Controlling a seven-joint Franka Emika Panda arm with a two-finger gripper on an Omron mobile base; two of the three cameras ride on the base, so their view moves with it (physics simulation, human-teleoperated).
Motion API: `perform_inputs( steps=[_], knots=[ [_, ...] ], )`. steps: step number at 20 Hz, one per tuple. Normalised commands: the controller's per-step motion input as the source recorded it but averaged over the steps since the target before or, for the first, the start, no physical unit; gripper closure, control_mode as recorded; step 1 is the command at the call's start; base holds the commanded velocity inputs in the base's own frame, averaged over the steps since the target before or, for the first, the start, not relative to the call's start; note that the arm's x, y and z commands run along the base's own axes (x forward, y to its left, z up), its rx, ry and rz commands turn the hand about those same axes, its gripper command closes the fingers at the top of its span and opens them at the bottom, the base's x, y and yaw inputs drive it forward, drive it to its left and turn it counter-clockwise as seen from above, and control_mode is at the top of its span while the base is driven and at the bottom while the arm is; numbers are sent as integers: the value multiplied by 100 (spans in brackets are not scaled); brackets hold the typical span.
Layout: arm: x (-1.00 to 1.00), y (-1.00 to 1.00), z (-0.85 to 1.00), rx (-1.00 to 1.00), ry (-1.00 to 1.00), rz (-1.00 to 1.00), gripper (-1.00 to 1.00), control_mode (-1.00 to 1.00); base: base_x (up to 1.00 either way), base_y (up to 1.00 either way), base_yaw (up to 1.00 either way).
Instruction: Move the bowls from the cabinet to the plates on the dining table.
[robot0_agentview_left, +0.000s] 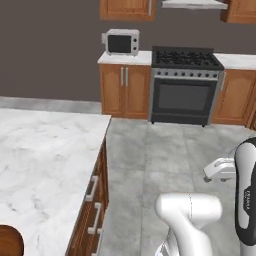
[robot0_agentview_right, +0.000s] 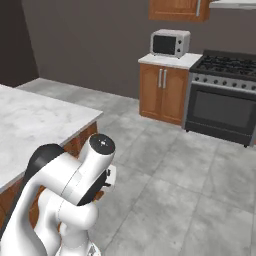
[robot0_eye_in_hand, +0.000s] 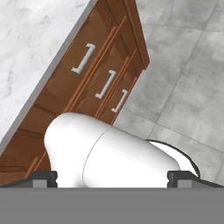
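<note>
A white, grey-veined marble tabletop (robot0_eye_in_hand: 30, 48) fills the upper left, seen from above at a slant. Below its edge runs a brown wooden base with three drawers, each bearing a silver bar handle (robot0_eye_in_hand: 83, 58). Grey stone floor tiles (robot0_eye_in_hand: 188, 78) spread to the right.

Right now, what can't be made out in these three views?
- Dark brown bowl: cut off by the left base view's lower-left corner; it rests on the marble tabletop.
- Wall cabinet: cropped by the top edge; contents unseen.
- Dining table drawers: lower part hidden by the arm in the hand view.
</note>
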Motion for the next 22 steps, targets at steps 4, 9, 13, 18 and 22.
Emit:
perform_inputs(
  steps=[4, 9, 13, 18, 22],
  knots=[
    [0, 0, 0, 0, 0, 0, -100, 100, 1, -19, -40],
    [0, 0, 0, 0, 0, 0, -100, 100, 1, -19, -40],
    [0, 0, 0, 0, 0, 0, -100, 100, 1, -18, -40],
    [0, 0, 0, 0, 0, 0, -100, 100, 0, -18, -38],
    [0, 0, 0, 0, 0, 0, -100, 100, 0, -15, -38]
  ],
)
